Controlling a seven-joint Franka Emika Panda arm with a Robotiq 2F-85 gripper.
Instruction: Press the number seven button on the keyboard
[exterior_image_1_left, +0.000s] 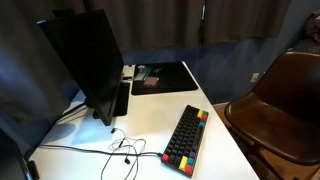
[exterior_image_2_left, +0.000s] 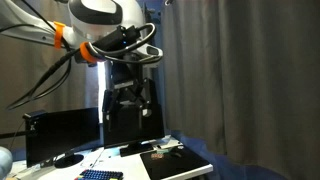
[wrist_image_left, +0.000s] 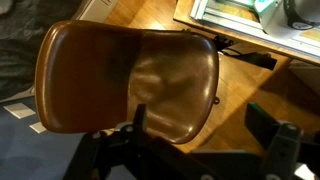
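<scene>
A flat black mat (exterior_image_1_left: 170, 75) lies at the far end of the white table (exterior_image_1_left: 225, 150). A few small objects lie on it near one corner, too small to make out.

The keyboard (exterior_image_1_left: 186, 138) lies flat on the table near the front edge, set at a slant, well apart from the mat. It is compact, rectangular and black. Red, orange, yellow, green and blue keys run along one long edge and across its near end. The legends on the keys cannot be read from here. A thin black cable (exterior_image_1_left: 118, 150) loops on the table beside it, between the keyboard and the foot of the dark monitor (exterior_image_1_left: 85, 60).

A brown chair (exterior_image_1_left: 280, 100) stands just off the table's side.

In an exterior view the gripper (exterior_image_2_left: 130, 104) hangs high above the table, nowhere near the keyboard. In the wrist view its fingers (wrist_image_left: 138, 112) stand wide apart with nothing between them, and below them is the glossy brown seat of the chair over a wooden floor (wrist_image_left: 260, 90).
</scene>
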